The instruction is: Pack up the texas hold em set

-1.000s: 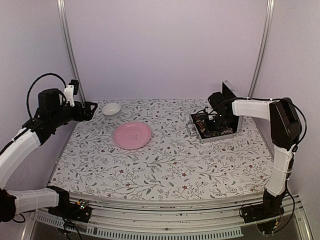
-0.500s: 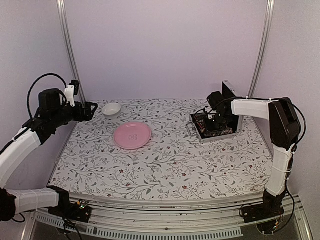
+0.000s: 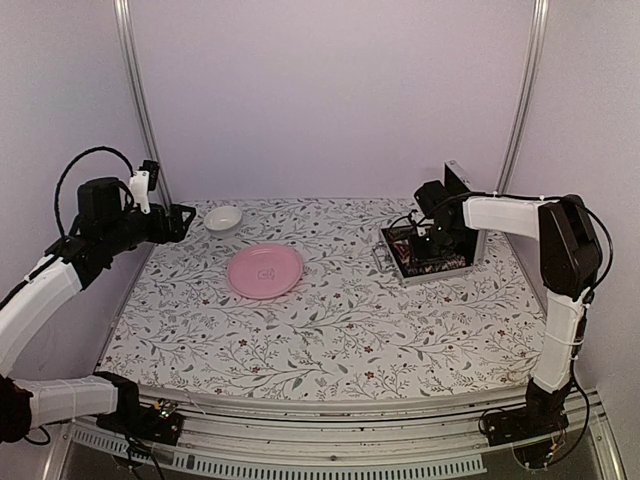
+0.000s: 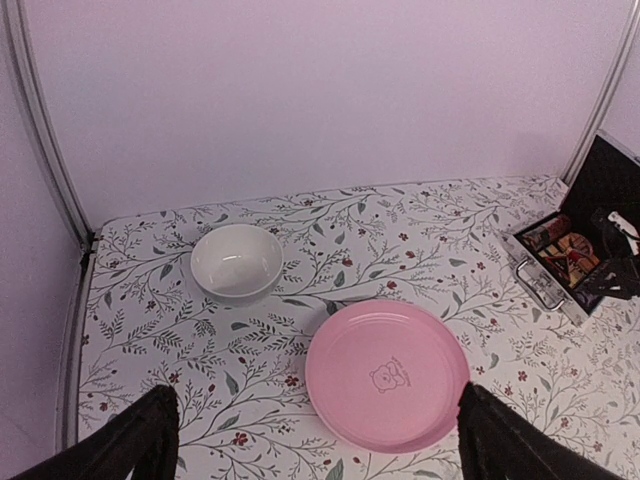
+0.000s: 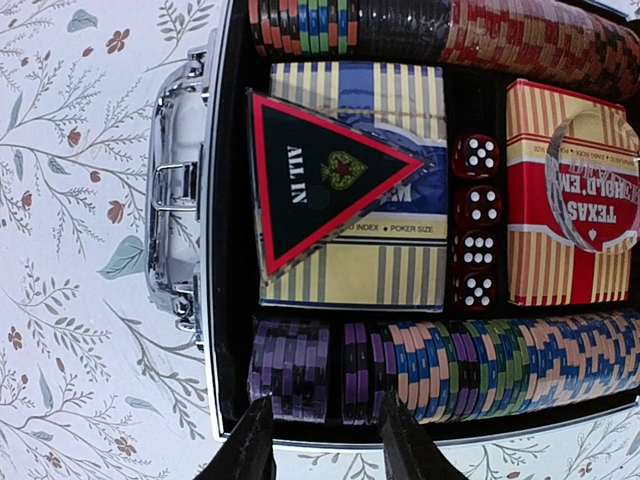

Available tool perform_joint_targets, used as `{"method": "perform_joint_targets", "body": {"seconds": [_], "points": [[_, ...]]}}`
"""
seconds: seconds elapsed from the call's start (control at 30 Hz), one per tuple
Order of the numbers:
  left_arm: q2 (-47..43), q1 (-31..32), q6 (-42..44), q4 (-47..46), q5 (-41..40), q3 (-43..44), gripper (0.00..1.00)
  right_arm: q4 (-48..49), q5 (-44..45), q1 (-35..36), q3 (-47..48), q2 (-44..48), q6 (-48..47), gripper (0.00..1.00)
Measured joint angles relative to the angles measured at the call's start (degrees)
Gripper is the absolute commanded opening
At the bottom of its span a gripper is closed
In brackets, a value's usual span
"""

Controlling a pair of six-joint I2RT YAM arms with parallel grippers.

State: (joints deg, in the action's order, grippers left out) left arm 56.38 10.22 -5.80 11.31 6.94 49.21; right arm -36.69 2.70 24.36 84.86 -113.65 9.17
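the open silver case [image 3: 443, 271] sits at the far right of the flowered counter [image 3: 330, 330], its lid [image 3: 458, 180] standing up at its right side. the right end effector [image 3: 430, 240] hangs directly over the case, pointing down into it. in the right wrist view its two fingers [image 5: 250, 445] frame the tray's edge beside the purple chips [image 5: 290, 365]. they stand a little apart with nothing pinched between them, and whether they touch the case cannot be told. inside the black lining [image 5: 232, 200], the black triangular marker [image 5: 315, 195] reading "all in" lies flat on the blue card deck [image 5: 400, 100]. a column of four red dice [image 5: 475, 220] separates that deck from the red card deck [image 5: 540, 260]. chip rows run along both long sides [image 5: 480, 365], and the chrome handle [image 5: 175, 240] sits on the outer wall. the left end effector [image 3: 180, 220] is raised at the far left of the counter, well apart from the case, its fingers [image 4: 140, 440] spread wide and holding nothing. its camera looks across the white bowl [image 4: 237, 260] and the pink plate [image 4: 385, 375] toward the case [image 4: 560, 260] in the distance. the plate lies near the middle of the counter, and the bowl lies behind it to the left.
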Motion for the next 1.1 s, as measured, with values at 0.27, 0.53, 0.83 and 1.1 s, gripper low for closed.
{"method": "perform_joint_targets", "body": {"seconds": [0.27,0.53,0.83,1.1], "points": [[-0.02,0.00,0.07,0.00,-0.07,0.00,0.97,-0.04,-0.15,0.00,0.00,0.72,0.02,0.39],[-0.70,0.00,0.26,-0.04,-0.83,-0.09,0.97,-0.17,-3.50,0.00,-1.01,9.53,0.46,0.45],[-3.10,0.00,0.55,-0.59,-2.12,-0.85,0.95,-0.17,-4.13,-0.81,-2.12,32.48,1.55,0.76],[-2.97,0.00,0.70,-0.37,-1.84,-0.85,0.96,6.32,-6.60,-21.46,-3.54,34.36,6.38,0.79]]}}
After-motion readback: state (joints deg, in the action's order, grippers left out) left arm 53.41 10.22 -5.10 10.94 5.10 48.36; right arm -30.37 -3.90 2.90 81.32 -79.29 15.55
